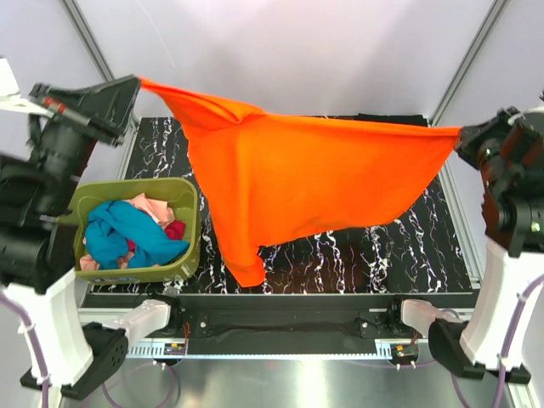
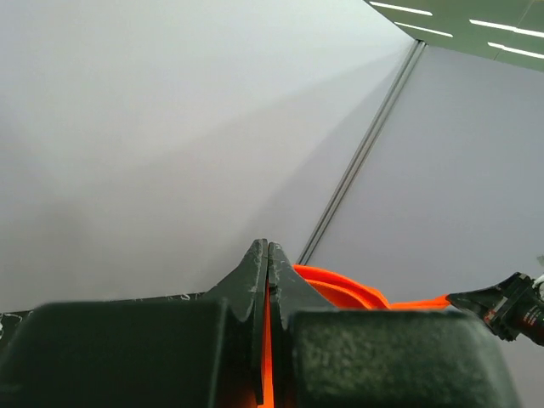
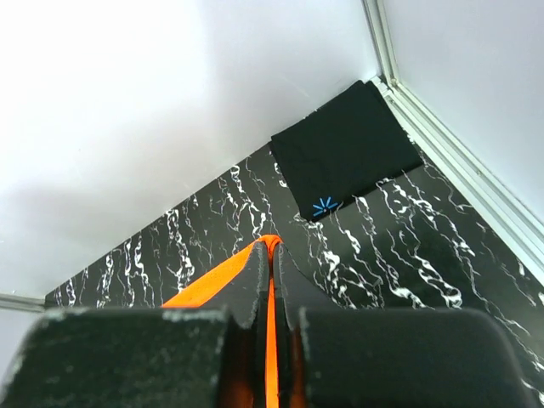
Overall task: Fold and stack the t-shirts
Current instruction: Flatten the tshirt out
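Black white-veined table [image 1: 408, 255], enclosed by pale grey walls [image 1: 297, 51]. Left gripper [image 2: 268, 251] pinched closed on one end of orange t-shirt [image 1: 314, 178]; right gripper [image 3: 272, 251] clamped tight on opposite end. Hangs stretched between both, above table. Folded black t-shirt [image 3: 344, 149] lies at far right corner; other shirts [image 1: 119, 234] sit in olive basket [image 1: 191, 246].

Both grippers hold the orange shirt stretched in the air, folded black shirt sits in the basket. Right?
No. The folded black shirt lies on the table at its far corner, not in the basket; the right wrist view shows it. The left gripper and right gripper do hold the orange shirt stretched in the air.
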You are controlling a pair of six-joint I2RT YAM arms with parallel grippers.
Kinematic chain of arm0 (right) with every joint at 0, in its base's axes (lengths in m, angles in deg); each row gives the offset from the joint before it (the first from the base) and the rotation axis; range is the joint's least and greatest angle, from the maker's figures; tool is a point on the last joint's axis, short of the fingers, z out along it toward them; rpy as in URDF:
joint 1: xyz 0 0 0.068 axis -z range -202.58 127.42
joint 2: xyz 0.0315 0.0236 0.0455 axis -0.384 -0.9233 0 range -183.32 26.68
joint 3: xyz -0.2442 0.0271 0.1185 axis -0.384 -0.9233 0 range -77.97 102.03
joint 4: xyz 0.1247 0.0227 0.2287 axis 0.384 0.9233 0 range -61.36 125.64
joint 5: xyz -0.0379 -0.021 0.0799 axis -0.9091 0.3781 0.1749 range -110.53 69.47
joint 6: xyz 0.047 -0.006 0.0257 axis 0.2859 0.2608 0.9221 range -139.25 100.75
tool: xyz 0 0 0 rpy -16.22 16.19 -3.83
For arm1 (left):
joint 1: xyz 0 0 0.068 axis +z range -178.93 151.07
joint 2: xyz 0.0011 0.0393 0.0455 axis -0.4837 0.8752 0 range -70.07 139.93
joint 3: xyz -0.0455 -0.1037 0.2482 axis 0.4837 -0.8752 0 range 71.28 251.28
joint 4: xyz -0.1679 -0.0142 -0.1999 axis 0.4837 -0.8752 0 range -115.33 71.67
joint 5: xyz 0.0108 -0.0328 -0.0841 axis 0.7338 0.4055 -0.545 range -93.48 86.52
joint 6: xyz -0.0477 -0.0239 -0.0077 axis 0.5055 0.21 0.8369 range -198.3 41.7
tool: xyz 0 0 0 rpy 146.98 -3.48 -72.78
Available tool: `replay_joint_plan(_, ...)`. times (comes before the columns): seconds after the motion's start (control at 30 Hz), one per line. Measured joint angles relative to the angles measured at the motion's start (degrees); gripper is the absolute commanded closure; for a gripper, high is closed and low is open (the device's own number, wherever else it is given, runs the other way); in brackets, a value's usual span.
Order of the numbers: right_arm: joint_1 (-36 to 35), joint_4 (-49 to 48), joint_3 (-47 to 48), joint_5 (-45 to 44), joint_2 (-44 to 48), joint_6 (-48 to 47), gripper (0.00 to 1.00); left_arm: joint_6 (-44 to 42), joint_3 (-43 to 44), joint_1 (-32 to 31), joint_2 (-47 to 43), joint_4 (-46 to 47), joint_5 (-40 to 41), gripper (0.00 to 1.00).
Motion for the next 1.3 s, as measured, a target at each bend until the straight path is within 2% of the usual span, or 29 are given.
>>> replay_joint_plan(0.33,-0.1,-7.8,2.4,-0.2,-17.0,0.0,1.0,-1.4,2.9,0.0,16.6,6.9,-0.1,1.0)
replay_joint_plan(0.47,-0.1,-8.6,7.6,-0.7,-23.6,-0.7,1.0,-2.0,8.9,0.0,25.9,8.2,0.3,1.0)
replay_joint_plan(0.67,0.0,-10.1,10.5,-2.2,-24.7,-1.9,1.0,-2.9,11.9,0.0,30.1,8.7,0.9,1.0)
replay_joint_plan(0.8,0.0,-10.6,8.5,-2.7,-21.2,-2.1,1.0,-3.7,9.5,0.0,26.8,9.0,1.3,1.0)
replay_joint_plan(1.07,-0.1,-9.4,0.5,-3.2,-6.7,-2.1,1.0,-4.3,-2.5,-0.1,8.7,9.1,2.3,1.0)
replay_joint_plan(1.3,-0.1,-6.3,-1.5,-3.0,5.9,-1.3,1.0,-4.2,-4.3,-0.1,-4.4,6.9,2.3,1.0)
